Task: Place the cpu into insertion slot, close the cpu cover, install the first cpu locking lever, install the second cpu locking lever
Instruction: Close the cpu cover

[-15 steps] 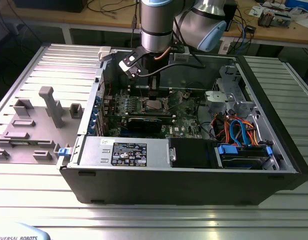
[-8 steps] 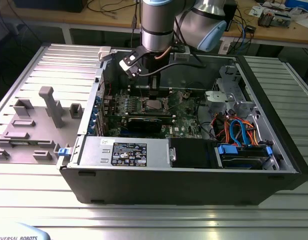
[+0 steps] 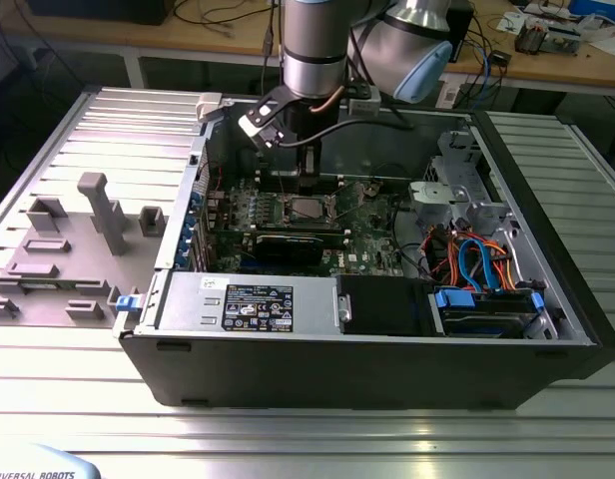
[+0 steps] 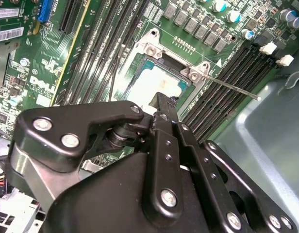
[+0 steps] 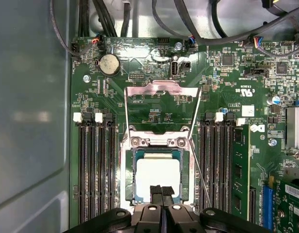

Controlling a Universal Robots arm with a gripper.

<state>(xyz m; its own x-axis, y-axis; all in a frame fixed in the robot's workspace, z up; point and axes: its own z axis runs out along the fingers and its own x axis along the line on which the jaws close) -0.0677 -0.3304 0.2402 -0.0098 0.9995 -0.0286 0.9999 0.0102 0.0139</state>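
1. Exterior view: the arm reaches down into the open PC case point(image 3: 337, 374). The gripper point(image 3: 307, 190) hangs right over the cpu point(image 3: 306, 209), which lies flat mid-motherboard point(image 3: 372, 235). A black label point(image 3: 258, 304) w/ white print sits on the power supply box point(image 3: 188, 299), well away from the gripper. Blue + orange cables point(image 3: 477, 261) are on the exterior view's right. Grey fixture blocks point(image 3: 98, 215) stand outside the case on the exterior view's left.
2. First wrist view: the gripper point(image 5: 161, 190) has its fingers pressed together w/ nothing btwn them. The tips are over the near edge of the cpu point(image 5: 157, 174); can't tell if they touch. The cpu sits in the insertion slot point(image 5: 131, 167), silver top up, edges square w/ the rim and parallel to the memory slots point(image 5: 96, 170) on both sides. The cpu cover point(image 5: 161, 90) is open, tilted up past the slot's far side from the fingertips, and the board shows thru its window. A thin lever rod point(image 5: 202, 174) slants beside the slot. A coin battery point(image 5: 109, 64) lies beyond the cover, w/ a white sticker point(image 5: 247, 110) off to one side.
3. Second wrist view: the gripper point(image 4: 164, 99) tips are at the edge of the cpu point(image 4: 147, 83), which is seated in the insertion slot point(image 4: 152, 48). The lever rod point(image 4: 232, 87) sticks out past the slot. White board lettering point(image 4: 40, 85) is further off
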